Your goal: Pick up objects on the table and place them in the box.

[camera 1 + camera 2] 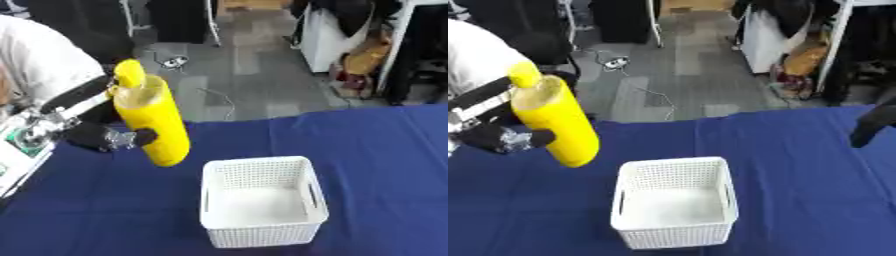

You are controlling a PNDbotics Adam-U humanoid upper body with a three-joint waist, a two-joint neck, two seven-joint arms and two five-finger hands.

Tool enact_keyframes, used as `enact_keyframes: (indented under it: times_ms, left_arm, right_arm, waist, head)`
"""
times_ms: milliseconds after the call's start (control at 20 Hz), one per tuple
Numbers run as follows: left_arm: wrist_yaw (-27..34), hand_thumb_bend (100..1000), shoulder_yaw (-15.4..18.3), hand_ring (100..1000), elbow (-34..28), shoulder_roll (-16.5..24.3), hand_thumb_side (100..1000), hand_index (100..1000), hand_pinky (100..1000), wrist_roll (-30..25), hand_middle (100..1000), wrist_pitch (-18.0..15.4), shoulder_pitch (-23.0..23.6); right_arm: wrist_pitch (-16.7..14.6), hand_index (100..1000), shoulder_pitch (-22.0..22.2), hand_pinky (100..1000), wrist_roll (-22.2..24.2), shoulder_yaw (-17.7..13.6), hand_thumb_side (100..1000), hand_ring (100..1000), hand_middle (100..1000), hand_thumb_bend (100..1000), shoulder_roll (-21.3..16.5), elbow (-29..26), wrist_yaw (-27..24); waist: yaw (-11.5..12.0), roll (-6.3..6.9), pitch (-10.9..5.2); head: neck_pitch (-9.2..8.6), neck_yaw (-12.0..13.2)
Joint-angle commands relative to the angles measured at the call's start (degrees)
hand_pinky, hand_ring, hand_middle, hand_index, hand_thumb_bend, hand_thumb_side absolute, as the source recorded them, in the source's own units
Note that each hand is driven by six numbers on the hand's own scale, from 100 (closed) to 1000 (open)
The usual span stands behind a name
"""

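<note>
Blue table [376, 165]: fills the lower half of the frame, edge running from mid-left up towards the right. Grey floor lies beyond it in the upper half.

White box [262, 207]: perforated plastic basket with slot handles, standing upright on the table at lower centre. Its interior shows only the white floor.

Yellow bottle [153, 120]: tall cylinder with a clear upper band and a yellow cap, located at left of centre. It is tilted, cap towards the upper left, base towards the lower right. The base hangs above the table, just beyond the box's upper left corner and apart from its rim.

Left hand [109, 137]: black, entering from the left edge, fingers curled round the lower body of the bottle and holding it clear of the cloth. A silver joint shows between palm and fingers.

Right hand [874, 125]: seen only in the right eye view at the right edge, mid-height, a dark shape over the table, well apart from the box. Whether its fingers are apart or together cannot be told.
</note>
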Motion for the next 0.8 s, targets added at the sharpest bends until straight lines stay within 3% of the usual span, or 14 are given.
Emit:
enact_keyframes:
  times_ms: [50,400,800]
  left_arm:
    - [2.64,212,-0.30,100,-4.33,2.53,744,300,100,-0.41,100,1.33,-0.62]
    - [6.39,212,-2.94,100,-10.89,2.88,755,301,100,-3.78,100,3.42,-1.56]
    - [7.74,214,-5.54,100,-11.77,0.49,759,302,100,-6.55,100,4.49,-4.16]
  right_arm:
    - [-0.01,635,-0.28,432,-0.15,-0.33,917,420,481,287,-1.42,-0.89,-0.02]
    - [-0.11,635,-0.58,432,-0.05,-0.19,919,420,481,291,-1.26,-0.89,-0.13]
    - [-0.21,635,-1.04,432,0.05,-0.02,918,420,481,289,-0.94,-0.89,-0.34]
  waist:
    - [-0.04,0.12,-1.35]
    - [-0.43,0.47,-1.46]
    - [-0.91,0.75,-1.52]
  head:
    - [-0.52,-0.44]
    - [-0.68,-0.24]
    - [-0.70,0.01]
